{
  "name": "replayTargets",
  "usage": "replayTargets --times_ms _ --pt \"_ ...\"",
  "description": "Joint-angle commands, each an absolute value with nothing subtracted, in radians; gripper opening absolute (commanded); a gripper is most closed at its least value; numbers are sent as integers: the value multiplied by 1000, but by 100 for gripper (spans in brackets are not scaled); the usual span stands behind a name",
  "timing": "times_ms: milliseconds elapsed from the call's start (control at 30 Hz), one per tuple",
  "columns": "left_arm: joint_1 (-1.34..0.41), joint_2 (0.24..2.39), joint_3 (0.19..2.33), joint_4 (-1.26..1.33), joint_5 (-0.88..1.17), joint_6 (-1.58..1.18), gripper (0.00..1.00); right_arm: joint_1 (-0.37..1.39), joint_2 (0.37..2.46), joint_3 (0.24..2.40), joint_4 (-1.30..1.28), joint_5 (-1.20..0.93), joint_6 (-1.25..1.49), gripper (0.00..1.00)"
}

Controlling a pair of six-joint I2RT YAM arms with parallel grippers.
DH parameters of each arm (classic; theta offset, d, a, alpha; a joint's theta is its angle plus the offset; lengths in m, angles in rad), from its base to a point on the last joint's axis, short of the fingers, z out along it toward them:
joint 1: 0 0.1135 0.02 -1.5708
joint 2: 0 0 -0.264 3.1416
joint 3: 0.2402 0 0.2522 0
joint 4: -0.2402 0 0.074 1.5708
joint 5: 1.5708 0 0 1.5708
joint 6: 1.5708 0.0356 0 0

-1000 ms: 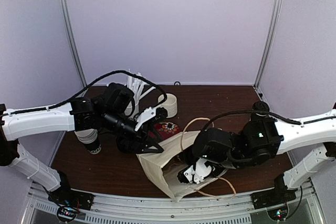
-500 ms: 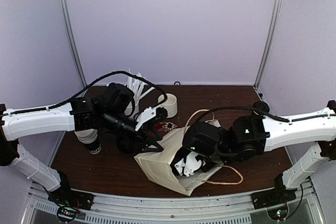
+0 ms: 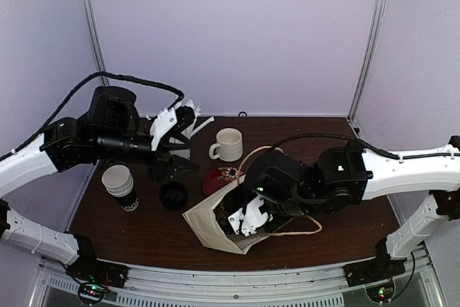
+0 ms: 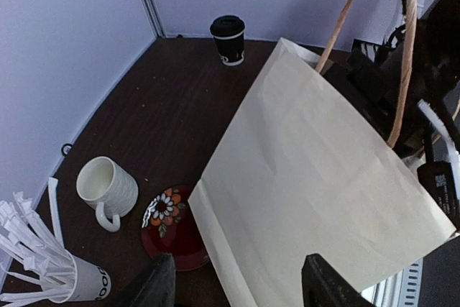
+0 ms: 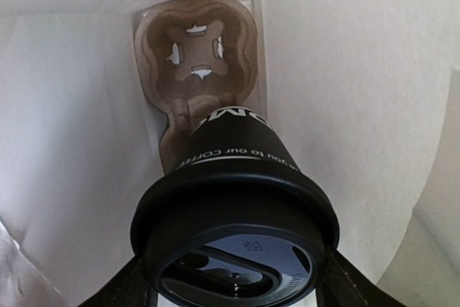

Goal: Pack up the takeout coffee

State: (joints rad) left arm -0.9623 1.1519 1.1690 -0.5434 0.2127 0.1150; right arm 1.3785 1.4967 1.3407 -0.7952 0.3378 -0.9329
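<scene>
Left gripper (image 4: 241,287) has backed off the paper bag (image 4: 316,177), fingers apart. Inside the bag, right gripper (image 5: 231,287) clamps the coffee cup (image 5: 237,156) at its lid rim. Light, crushable paper, so I'd grip only there.

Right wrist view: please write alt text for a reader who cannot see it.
A black coffee cup with a black lid, held by the right claw, hangs inside a pale paper bag. Beyond it, a brown cardboard cup carrier lies at the bag's bottom.
</scene>
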Motion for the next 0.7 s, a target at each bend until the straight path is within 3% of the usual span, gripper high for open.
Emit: replayTargets --times_ms 0,467,667 --pt "-960 1148 1174 -585 134 141 62 1378 1500 1340 -788 284 -926 56" --pt "-947 1169 1124 -495 68 135 62 1448 1591 1510 -874 195 -840 58" --pt "-936 1147 1094 -490 69 142 63 1438 1561 1422 -876 273 -889 58"
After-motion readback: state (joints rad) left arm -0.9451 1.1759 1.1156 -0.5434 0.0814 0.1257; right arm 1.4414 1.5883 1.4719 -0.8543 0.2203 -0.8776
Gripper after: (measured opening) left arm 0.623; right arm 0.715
